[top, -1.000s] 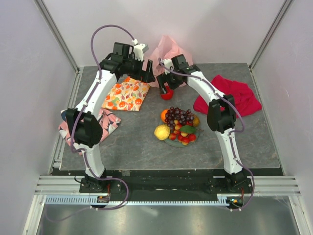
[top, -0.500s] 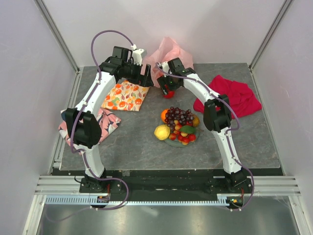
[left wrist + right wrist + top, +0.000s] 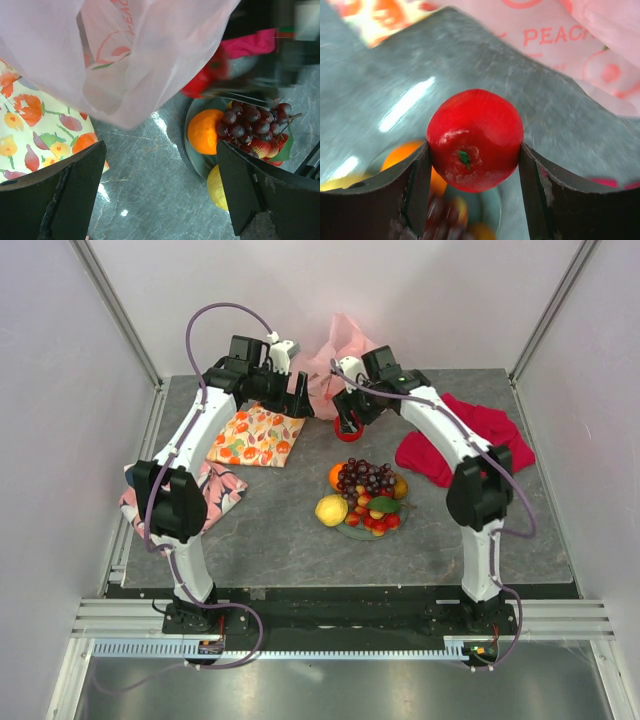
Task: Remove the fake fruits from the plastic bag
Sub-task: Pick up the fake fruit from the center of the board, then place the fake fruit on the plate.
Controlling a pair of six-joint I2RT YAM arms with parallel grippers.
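My right tool (image 3: 474, 152) was clamped on the apple (image 3: 475, 140), one finger pressed to each side, stem end facing the wrist camera. From above, that tool (image 3: 348, 420) held the apple (image 3: 347, 430) between the bag (image 3: 340, 355) and the plate (image 3: 350, 532), nearer the bag.

The bag stood crumpled at the middle of the counter's far edge, its pink print just behind the apple (image 3: 580, 50).

My left tool (image 3: 160, 190) was wide open with nothing between its fingers. It hung just left of the bag (image 3: 125, 55), over the far end of the fruit-print cloth (image 3: 258, 435).

The plate sat mid-counter, carrying the orange (image 3: 204, 131), grapes (image 3: 250, 122), lemon (image 3: 217, 186) and small red pieces.

A red cloth (image 3: 480, 430) lay toward the right edge and a pink patterned cloth (image 3: 215, 490) by the left edge.
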